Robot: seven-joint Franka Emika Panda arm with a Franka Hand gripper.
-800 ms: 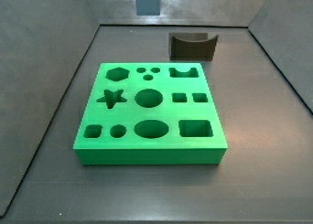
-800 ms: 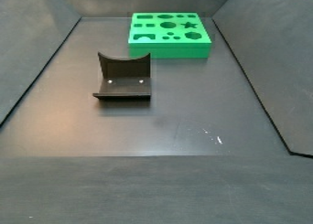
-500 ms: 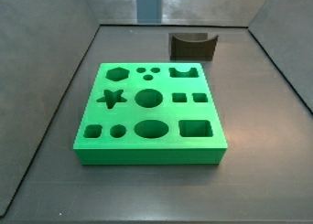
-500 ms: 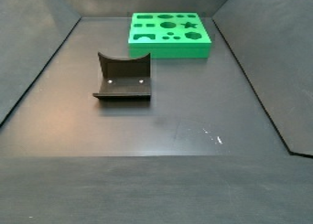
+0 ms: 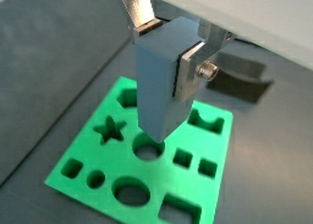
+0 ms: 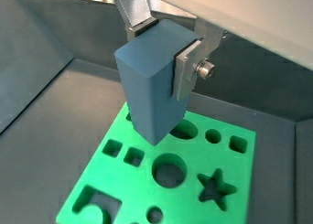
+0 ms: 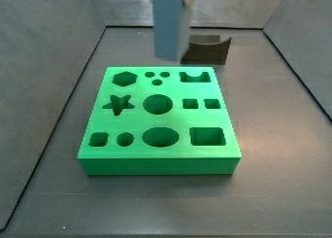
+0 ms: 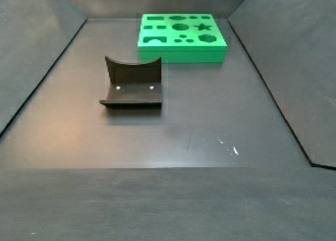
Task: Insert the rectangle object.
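My gripper (image 5: 169,49) is shut on the rectangle object (image 5: 159,92), a smooth slate blue-grey bar held upright by its upper end, as both wrist views show (image 6: 149,90). One silver finger (image 5: 193,70) presses its side, the second finger (image 5: 145,16) the opposite side. In a side view the bar (image 7: 169,23) hangs from the frame's top, its lower end above the far edge of the green board (image 7: 130,166). The gripper itself is out of that view. The board's large rectangular hole (image 7: 209,137) is at its near right corner.
The green board also shows far off in a side view (image 8: 184,54), with star, hexagon, round and square holes. The dark fixture (image 7: 208,50) stands behind the board's far right corner and also shows in a side view (image 8: 132,85). Dark walls enclose the floor.
The bar has come down: in a side view only its tip showed at the top edge before, and now it reaches down near the board's far edge.
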